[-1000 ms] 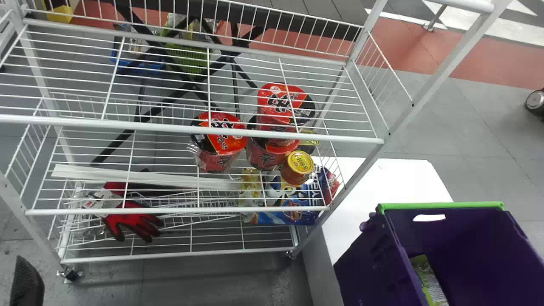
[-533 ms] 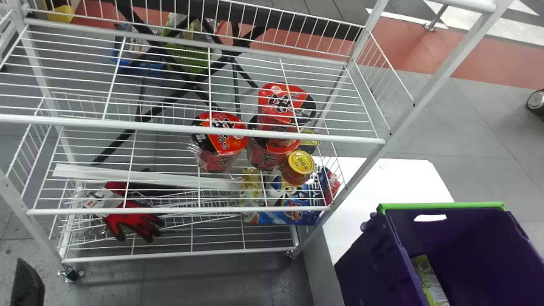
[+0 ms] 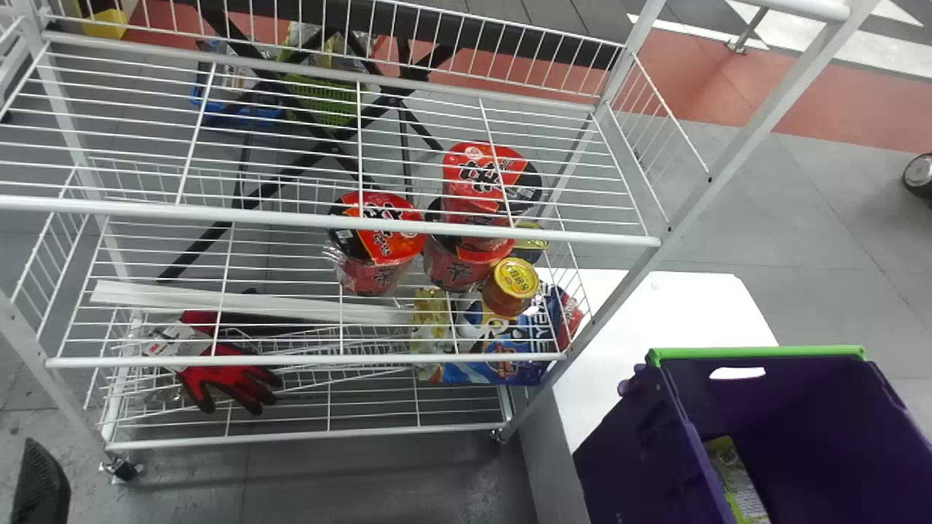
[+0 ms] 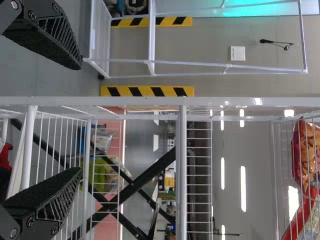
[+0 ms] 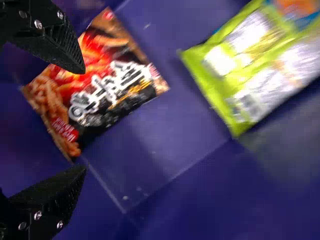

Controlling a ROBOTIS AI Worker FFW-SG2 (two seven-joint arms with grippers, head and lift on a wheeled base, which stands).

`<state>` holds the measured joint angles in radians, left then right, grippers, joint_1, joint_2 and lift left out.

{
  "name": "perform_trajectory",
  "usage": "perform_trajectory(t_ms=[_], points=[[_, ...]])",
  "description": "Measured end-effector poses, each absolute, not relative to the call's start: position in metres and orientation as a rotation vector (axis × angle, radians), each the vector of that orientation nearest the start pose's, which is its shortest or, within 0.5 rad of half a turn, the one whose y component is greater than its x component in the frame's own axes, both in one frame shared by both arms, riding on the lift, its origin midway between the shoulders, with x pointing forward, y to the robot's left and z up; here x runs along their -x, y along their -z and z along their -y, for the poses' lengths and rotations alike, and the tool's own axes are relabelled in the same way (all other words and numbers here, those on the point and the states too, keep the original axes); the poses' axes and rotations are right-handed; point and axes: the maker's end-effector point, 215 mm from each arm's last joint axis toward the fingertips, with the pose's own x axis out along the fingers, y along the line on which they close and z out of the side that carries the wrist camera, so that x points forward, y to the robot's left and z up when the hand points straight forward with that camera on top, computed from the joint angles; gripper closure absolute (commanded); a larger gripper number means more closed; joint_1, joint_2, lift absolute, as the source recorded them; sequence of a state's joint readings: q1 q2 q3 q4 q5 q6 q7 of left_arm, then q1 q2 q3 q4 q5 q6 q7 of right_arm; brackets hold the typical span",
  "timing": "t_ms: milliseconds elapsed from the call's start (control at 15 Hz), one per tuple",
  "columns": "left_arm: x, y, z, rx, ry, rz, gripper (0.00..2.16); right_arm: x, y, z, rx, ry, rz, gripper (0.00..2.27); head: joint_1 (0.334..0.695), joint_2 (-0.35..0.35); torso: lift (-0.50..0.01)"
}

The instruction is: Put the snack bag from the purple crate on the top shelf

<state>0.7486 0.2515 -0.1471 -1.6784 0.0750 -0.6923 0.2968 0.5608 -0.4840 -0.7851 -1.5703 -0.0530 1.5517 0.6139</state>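
At the head view's bottom left corner is a finger of my left gripper (image 3: 41,482), out in front of the white rack. The left wrist view has the left gripper (image 4: 81,119) open, nothing between its fingers. My right gripper (image 5: 84,120) is open inside the purple crate (image 3: 619,451). A red and black snack bag (image 5: 107,90) lies on the crate floor, beyond and partly behind one fingertip. Apart from it lies a green bag (image 5: 245,75), whose edge shows in the head view too. The rack's upper wire shelf (image 3: 328,223) holds nothing in the head view.
Red noodle cups (image 3: 378,233) and a yellow-lidded jar (image 3: 513,280) stand on the shelf below. Lower down are a red glove (image 3: 226,378) and blue packs (image 3: 495,349). The crate rests on a white table (image 3: 677,306), right of the rack's slanting post.
In the head view, my left gripper's finger has shifted slightly left. The rack, its goods and the crate look the same.
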Motion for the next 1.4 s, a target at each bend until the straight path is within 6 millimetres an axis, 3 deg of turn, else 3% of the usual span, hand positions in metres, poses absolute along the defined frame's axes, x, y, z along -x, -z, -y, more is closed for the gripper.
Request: perform_trajectory(t_ms=[333,667,1067,1267,1333,1400], points=[[-0.303,0.422,-0.259,-0.013,-0.067,0.036,0.09,0.008,0.600,0.588,-0.441,0.499,-1.766,0.16,0.695,-0.350,-0.452],[-0.303,0.420,-0.263,-0.006,-0.074,0.052,0.09,-0.015,0.636,0.577,-0.349,0.323,-1.729,0.16,0.695,-0.350,-0.452],[-0.306,0.418,-0.266,-0.003,-0.077,0.068,0.09,-0.029,0.681,0.533,-0.291,0.164,-1.692,0.16,0.695,-0.350,-0.452],[-0.307,0.420,-0.267,-0.005,-0.078,0.066,0.09,-0.032,0.696,0.521,-0.245,0.115,-1.685,0.16,0.695,-0.350,-0.452],[-0.307,0.420,-0.267,-0.004,-0.077,0.066,0.09,-0.031,0.701,0.519,-0.221,0.105,-1.689,0.30,0.695,-0.350,-0.452],[-0.308,0.420,-0.267,-0.003,-0.075,0.066,0.09,-0.030,0.704,0.516,-0.209,0.096,-1.691,0.65,0.695,-0.350,-0.452]])
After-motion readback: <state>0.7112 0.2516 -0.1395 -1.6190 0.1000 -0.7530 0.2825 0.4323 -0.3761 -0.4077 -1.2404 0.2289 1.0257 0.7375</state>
